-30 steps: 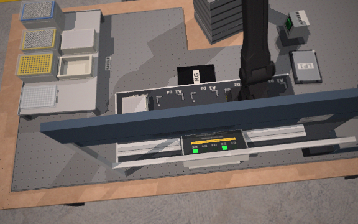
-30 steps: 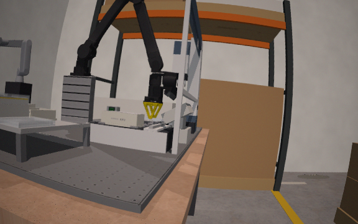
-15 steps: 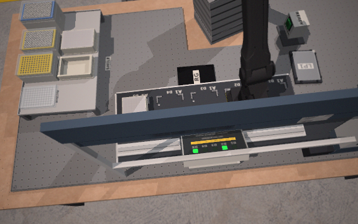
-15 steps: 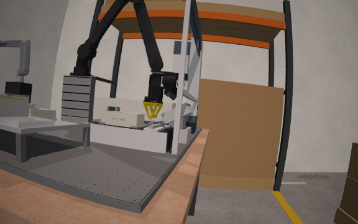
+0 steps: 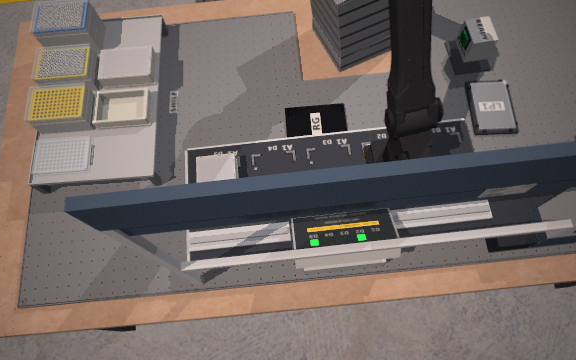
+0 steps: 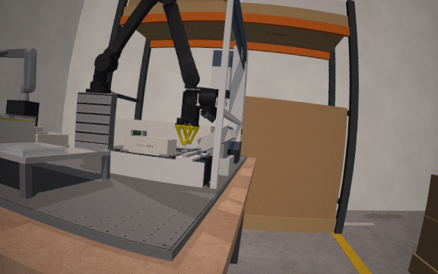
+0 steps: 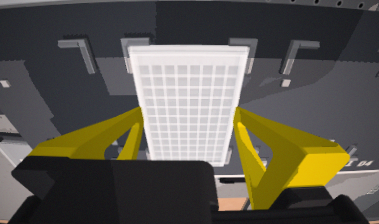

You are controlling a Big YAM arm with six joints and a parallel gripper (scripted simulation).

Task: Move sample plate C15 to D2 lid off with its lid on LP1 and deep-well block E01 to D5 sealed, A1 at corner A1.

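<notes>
The yellow gripper (image 7: 187, 137) is clamping sample plate C15 (image 7: 188, 102) by its long sides, the plate stretching toward 12 o'clock: white, rectangular, gridded wells. It's sitting over the dark deck (image 7: 310, 95) among grey L-brackets.

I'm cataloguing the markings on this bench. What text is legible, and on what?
"RG": white tag on the black regrip nest.
"LP1": the grey lid park.
"READY": the key box.
"A1", "D2", "D3", "D4": the deck strip.
Shelf tag and status panel: too small.
</notes>
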